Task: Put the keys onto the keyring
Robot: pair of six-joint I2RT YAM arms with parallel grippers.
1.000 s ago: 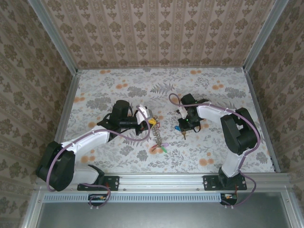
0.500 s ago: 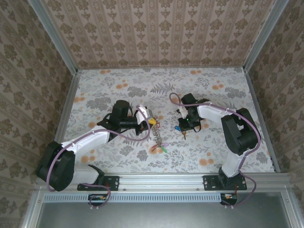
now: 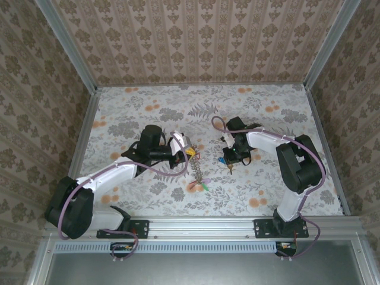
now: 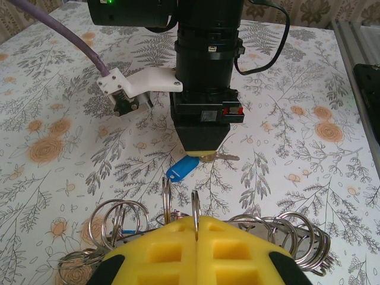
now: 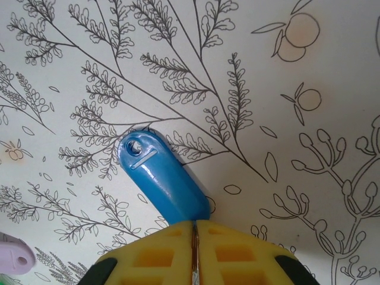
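In the left wrist view my left gripper (image 4: 196,221) is shut on one thin ring of the keyring (image 4: 119,224), whose other metal rings fan out on both sides of the yellow fingers. From the top, the keyring (image 3: 197,173) hangs from the left gripper (image 3: 189,152) down to the table, with coloured tags at its low end. My right gripper (image 5: 194,228) is shut on a small metal key with a blue tag (image 5: 163,177) sticking out ahead. Seen from the left wrist, the right gripper (image 4: 205,149) points down just beyond the rings, with the blue tag (image 4: 181,168) and key blade (image 4: 227,157) under it.
A pale lilac tag (image 5: 13,260) lies at the lower left of the right wrist view. The table (image 3: 148,107) has a floral cover and is walled at the back and both sides. A metal rail (image 3: 237,222) runs along the near edge.
The right gripper has not moved and the blue tag shows on its left side as before. The left arm and the keyring have not moved.
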